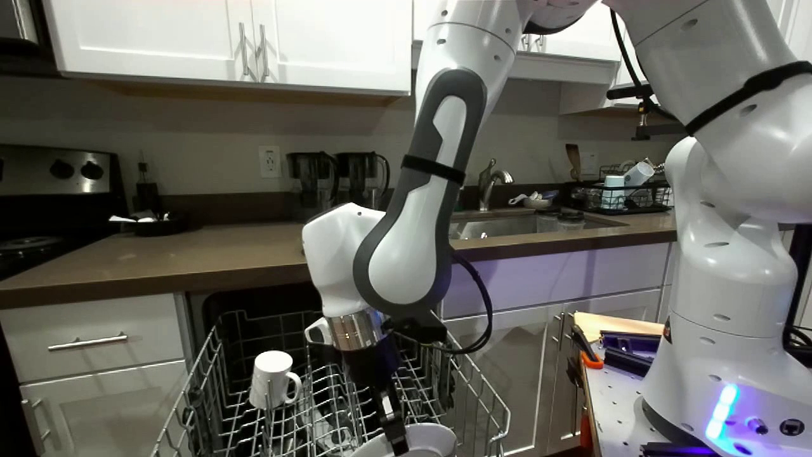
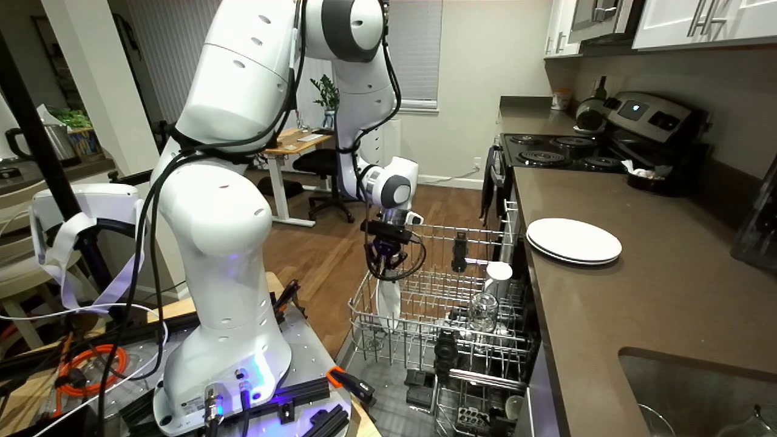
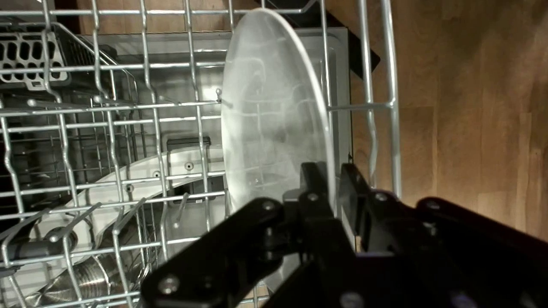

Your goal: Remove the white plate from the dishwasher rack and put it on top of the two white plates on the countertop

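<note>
The white plate point(image 3: 274, 107) stands steeply on edge in the dishwasher rack point(image 3: 391, 85). It also shows in both exterior views point(image 1: 431, 438) point(image 2: 389, 300). My gripper point(image 3: 332, 169) points down at the plate, one finger on each side of its rim. It is part open; in the wrist view a narrow gap shows between the rim and the right finger. The left finger lies close to the plate; I cannot tell whether it touches. The two white plates point(image 2: 573, 240) lie stacked flat on the countertop point(image 2: 674, 255), near its front edge.
A white mug point(image 1: 269, 381) and a glass jar point(image 2: 484, 311) stand in the rack. Wire tines point(image 3: 55, 233) rise beside the plate. The counter's front edge point(image 2: 528, 291) stands between rack and plate stack. A sink point(image 2: 698, 388) lies along the counter.
</note>
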Action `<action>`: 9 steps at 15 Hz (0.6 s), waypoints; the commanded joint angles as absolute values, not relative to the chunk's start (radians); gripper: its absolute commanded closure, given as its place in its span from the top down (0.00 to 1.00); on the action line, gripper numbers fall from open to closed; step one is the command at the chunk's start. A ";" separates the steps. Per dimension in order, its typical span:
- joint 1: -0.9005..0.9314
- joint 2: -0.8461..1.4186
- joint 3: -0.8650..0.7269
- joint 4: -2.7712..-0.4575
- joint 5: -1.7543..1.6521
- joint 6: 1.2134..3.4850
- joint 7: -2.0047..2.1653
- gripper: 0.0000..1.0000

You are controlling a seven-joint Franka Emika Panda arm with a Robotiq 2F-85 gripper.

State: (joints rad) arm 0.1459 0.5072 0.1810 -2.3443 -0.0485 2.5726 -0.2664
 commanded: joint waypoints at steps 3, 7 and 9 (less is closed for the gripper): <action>0.103 0.513 0.214 -2.339 -0.025 2.589 -0.288 0.02; 0.049 0.494 0.252 -2.350 0.017 2.586 -0.331 0.02; 0.017 0.473 0.269 -2.360 0.038 2.577 -0.355 0.02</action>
State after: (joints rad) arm 0.0743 0.5070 0.2183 -2.3388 -0.0231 2.5733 -0.2880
